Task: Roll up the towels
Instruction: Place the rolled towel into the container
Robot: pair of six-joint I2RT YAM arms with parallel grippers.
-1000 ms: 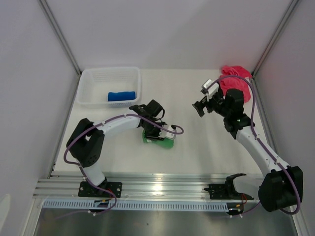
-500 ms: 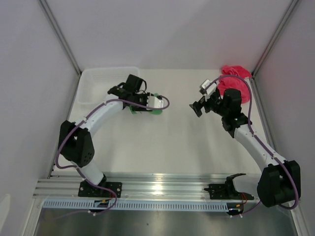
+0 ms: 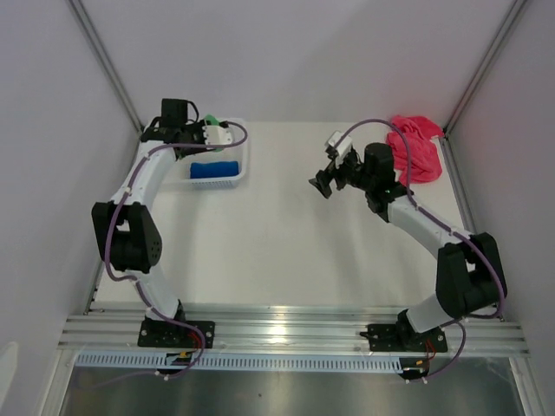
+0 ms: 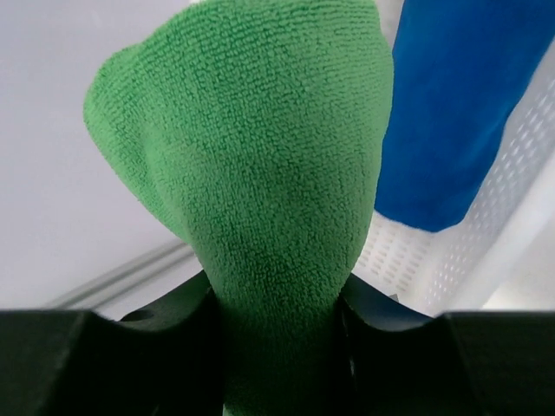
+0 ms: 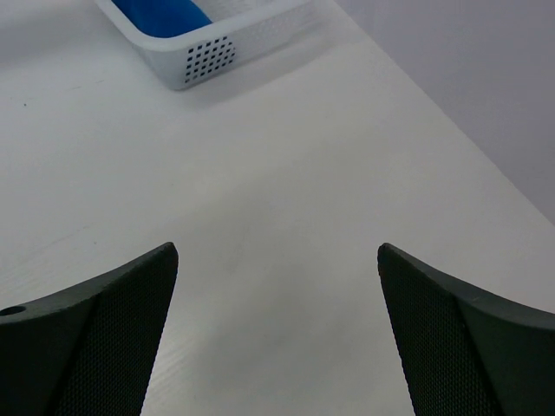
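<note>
One towel has moved: within a second the left jaws, clenched on the bundled green towel [image 4: 260,199], have carried it from the worktop [image 3: 286,251] to above the basket [image 3: 244,165], where the blue roll [image 3: 213,170] lies. Only the pink towel [image 3: 414,149], crumpled well right of the basket, seems left to roll. The right jaws gape, empty. No writing shows.

This looks like a robot test cell in a lab. A left arm [image 3: 143,186] and a right arm [image 3: 416,221] are bolted to a metal rail [image 3: 286,328] at the near edge of a white worktop [image 3: 286,251]. Plain white panels [image 3: 295,52] and slim metal corner posts [image 3: 106,65] box it in.
</note>
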